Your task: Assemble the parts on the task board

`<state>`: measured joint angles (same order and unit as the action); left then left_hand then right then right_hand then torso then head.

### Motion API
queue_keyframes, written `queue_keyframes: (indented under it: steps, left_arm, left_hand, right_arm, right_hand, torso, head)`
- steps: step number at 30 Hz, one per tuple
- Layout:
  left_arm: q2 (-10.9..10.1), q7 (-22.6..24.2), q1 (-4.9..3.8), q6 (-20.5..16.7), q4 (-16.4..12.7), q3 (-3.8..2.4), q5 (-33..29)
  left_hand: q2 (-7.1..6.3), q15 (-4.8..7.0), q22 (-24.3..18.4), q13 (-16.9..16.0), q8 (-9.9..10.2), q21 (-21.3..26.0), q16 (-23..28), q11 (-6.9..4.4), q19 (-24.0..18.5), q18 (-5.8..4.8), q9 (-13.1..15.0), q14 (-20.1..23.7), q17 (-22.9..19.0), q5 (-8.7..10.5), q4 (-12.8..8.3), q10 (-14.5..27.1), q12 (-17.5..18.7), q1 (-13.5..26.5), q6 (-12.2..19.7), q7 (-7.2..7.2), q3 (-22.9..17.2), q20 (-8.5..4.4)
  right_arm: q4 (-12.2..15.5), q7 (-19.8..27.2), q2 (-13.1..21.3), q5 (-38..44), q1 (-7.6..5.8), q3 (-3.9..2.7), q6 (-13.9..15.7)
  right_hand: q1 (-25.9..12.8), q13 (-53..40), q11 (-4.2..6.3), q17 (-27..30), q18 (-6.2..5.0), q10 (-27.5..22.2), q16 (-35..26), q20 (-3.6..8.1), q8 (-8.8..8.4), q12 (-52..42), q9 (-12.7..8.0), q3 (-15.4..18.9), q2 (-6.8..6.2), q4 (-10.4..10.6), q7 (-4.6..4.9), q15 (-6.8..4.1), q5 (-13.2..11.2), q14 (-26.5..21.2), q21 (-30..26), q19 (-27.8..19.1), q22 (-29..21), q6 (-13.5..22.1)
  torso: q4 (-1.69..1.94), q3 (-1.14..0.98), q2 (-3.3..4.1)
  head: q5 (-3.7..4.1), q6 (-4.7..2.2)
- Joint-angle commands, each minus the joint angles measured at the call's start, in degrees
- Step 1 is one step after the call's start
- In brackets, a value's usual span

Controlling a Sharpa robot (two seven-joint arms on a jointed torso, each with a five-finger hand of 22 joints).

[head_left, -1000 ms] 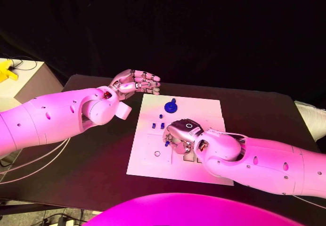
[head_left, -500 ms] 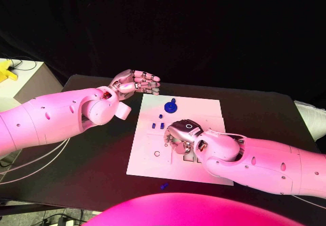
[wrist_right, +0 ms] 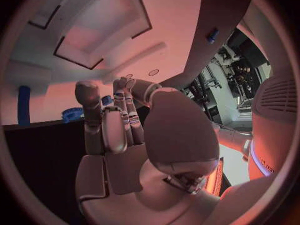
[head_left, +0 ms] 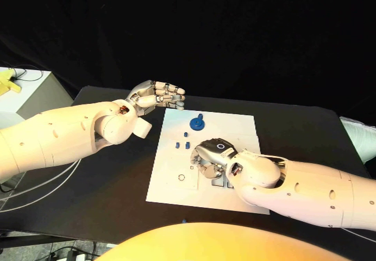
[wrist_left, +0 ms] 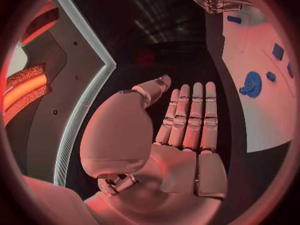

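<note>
Parts [head_left: 198, 123] on task board [head_left: 239, 126]

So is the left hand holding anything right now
No, the left hand is empty, its fingers partly curled beside the board.

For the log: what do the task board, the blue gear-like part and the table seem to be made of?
Task board: looks like matte white plastic, flat with cut recesses and holes; painted metal is possible. Blue gear-like part: probably moulded or printed plastic, uniformly blue, dull, toothed rim. Table: black, non-reflective surface, perhaps cloth or a matte laminate; the pictures do not settle which.
</note>
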<state>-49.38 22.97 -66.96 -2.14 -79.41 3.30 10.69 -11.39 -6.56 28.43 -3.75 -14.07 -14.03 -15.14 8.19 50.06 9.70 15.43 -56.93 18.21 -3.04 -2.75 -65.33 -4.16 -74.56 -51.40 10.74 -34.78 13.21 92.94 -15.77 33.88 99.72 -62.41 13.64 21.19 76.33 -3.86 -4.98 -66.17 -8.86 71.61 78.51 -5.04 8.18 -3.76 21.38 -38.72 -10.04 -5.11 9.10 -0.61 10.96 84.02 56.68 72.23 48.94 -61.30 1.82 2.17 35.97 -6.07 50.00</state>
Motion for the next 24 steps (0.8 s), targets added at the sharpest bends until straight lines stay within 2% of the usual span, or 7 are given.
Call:
queue_keyframes:
  steps: [1, 7, 12, 17, 20, 24]
  left_arm:
    - [0.0, 0.3, -0.01, 0.9, -0.2, -0.05, -0.4]
    - [-0.1, 0.3, -0.01, 0.9, -0.2, -0.05, -0.4]
    - [-0.1, 0.4, 0.00, 1.0, -0.1, -0.04, -0.4]
    - [0.3, 0.4, 0.14, 1.1, 0.4, -0.02, -0.6]
    - [0.8, 0.5, 0.38, 1.2, 1.1, -0.01, -0.8]
    - [1.6, 0.5, 0.74, 1.4, 2.2, 0.00, -1.1]
  left_hand:
    - [-0.05, -0.07, -0.1, -0.1, 0.4, 0.3, 0.2, 0.27, 0.3, 0.69, -0.1, -0.3, 0.1, -0.19, -0.1, -0.1, 0.3, -0.2, 0.0, 0.47, 0.4, 0.10]
    - [-0.01, -0.09, -0.2, -0.1, 0.4, 0.5, 0.3, 0.29, 0.4, 0.69, -0.1, -0.3, 0.1, -0.19, -0.1, 0.0, 0.3, -0.2, 0.0, 0.48, 0.4, 0.11]
    - [-0.01, -0.09, -0.2, -0.1, 0.4, 0.5, 0.3, 0.29, 0.4, 0.69, -0.1, -0.3, 0.1, -0.19, -0.1, 0.0, 0.3, -0.2, 0.0, 0.48, 0.4, 0.11]
    - [-0.01, -0.09, -0.2, -0.1, 0.4, 0.5, 0.3, 0.29, 0.4, 0.69, -0.1, -0.3, 0.1, -0.19, -0.1, 0.0, 0.3, -0.2, 0.0, 0.48, 0.4, 0.11]
    - [0.01, -0.09, -0.3, -0.1, 0.4, 0.5, 0.4, 0.29, 0.4, 0.69, -0.1, -0.3, 0.1, -0.19, -0.1, 0.0, 0.3, -0.3, -0.1, 0.46, 0.4, 0.11]
    - [0.01, -0.09, -0.3, -0.1, 0.4, 0.6, 0.4, 0.29, 0.4, 0.69, -0.1, -0.3, 0.1, -0.19, -0.1, 0.0, 0.3, -0.3, -0.1, 0.45, 0.4, 0.11]
  right_arm:
    - [0.9, 2.0, 0.9, -1.4, -0.06, 0.00, 4.1]
    - [2.3, 5.5, 2.8, -4.8, -0.36, -0.01, 6.5]
    - [4.1, 10.6, 5.2, -9.8, -1.29, -0.07, 6.6]
    - [5.6, 14.9, 7.5, -14.4, -2.42, -0.11, 3.6]
    - [6.1, 16.8, 8.5, -16.3, -2.76, -0.12, 1.2]
    - [6.2, 18.5, 9.0, -18.0, -2.90, -0.11, -1.5]
  right_hand:
    - [-0.6, 0.0, 0.11, 0.1, 0.57, -0.4, 0.2, -0.12, -0.45, 0.1, -0.1, 0.5, -0.39, 0.1, -0.05, 0.48, -0.3, 1.7, -0.3, -0.3, 0.0, 0.6]
    - [-1.1, -0.2, 0.20, 0.4, 0.48, 0.1, 0.2, -0.23, -0.81, -0.1, -0.2, 1.0, -0.77, 0.4, -0.08, 0.50, -0.5, 1.6, -0.6, -0.6, -0.2, 1.3]
    - [-1.5, -0.4, 0.35, 0.9, 0.34, 0.8, 0.1, -0.27, -0.94, -0.3, -0.1, 1.8, -1.12, 0.7, -0.15, 0.45, -0.9, 1.5, -1.3, -0.9, -0.7, 1.4]
    - [-2.1, -0.6, 0.45, 1.1, 0.30, 1.2, 0.1, -0.27, -0.99, -0.3, 0.0, 2.9, -1.67, 1.2, -0.25, 0.43, -0.3, 1.4, -1.8, -1.1, -1.1, 1.5]
    - [-3.1, -0.8, 0.51, 1.0, 0.34, 1.4, 0.2, -0.34, -1.17, -0.2, 0.1, 4.4, -2.36, 2.1, -0.34, 0.41, -0.7, 1.4, -2.1, -1.0, -1.1, 1.9]
    - [-3.7, -1.0, 0.61, -0.3, 0.43, 1.6, 0.9, -0.35, -1.32, -0.2, 0.2, 5.6, -3.03, 2.8, -0.45, 0.38, -0.9, 1.7, -2.2, -0.6, -0.9, 2.2]
  torso:
    - [0.02, 0.00, -0.04]
    - [0.03, 0.01, -0.08]
    - [0.00, 0.01, -0.20]
    - [0.04, 0.04, -0.62]
    - [0.20, -0.03, -1.04]
    - [0.37, -0.19, -1.59]
  head:
    - [-0.01, 0.00]
    - [-0.19, 0.00]
    - [-0.32, 0.00]
    - [-0.40, 0.00]
    - [-0.44, 0.00]
    - [-0.88, 0.00]
